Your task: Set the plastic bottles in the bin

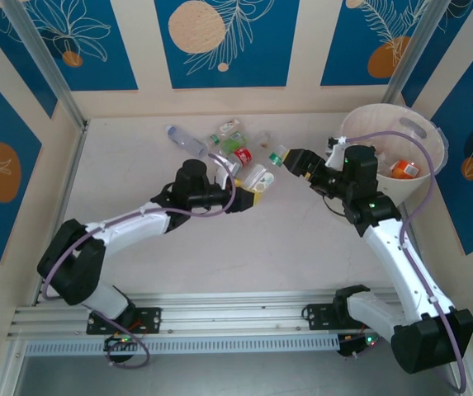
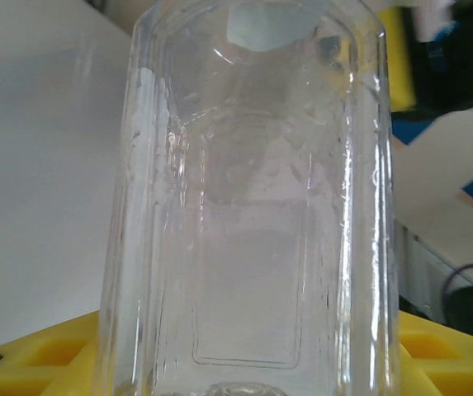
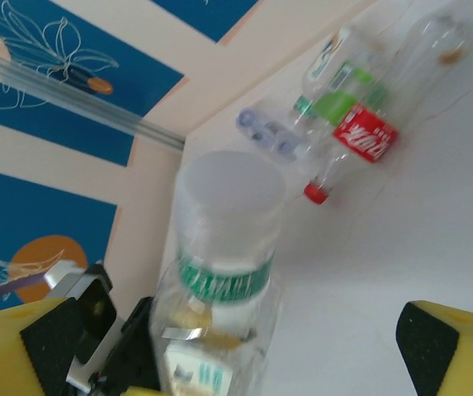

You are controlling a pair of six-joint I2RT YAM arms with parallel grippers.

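While the left arm (image 1: 137, 223) reaches over the worktop (image 1: 120, 157), we log the left jaws closed partway round a clear bottle (image 2: 253, 214). Yellow pads (image 2: 30, 363) sit on either side of it in the left wrist view, so we call it gripped. Loose bottles (image 1: 229, 140) lie in a heap just behind, toward the far wall, untouched.

From above, the held bottle sits mid-worktop, between the two arms. Its long axis runs from the left jaws up and rightward, white cap (image 3: 229, 186) end toward the right arm (image 1: 385, 231).

The right jaws are spread wide and empty. In the right wrist view the capped end stands between their yellow tips with clear gaps on both sides, no contact.

Furthest right is the bin (image 1: 436, 153), just behind the right arm, with an orange-labelled bottle (image 1: 404, 169) already inside.

Our read: the bin lies right of the held bottle and the right arm is far nearer it. So a hand-over looks likely, the right jaws closing across the neck end, though a straight carry by the left arm is possible too.
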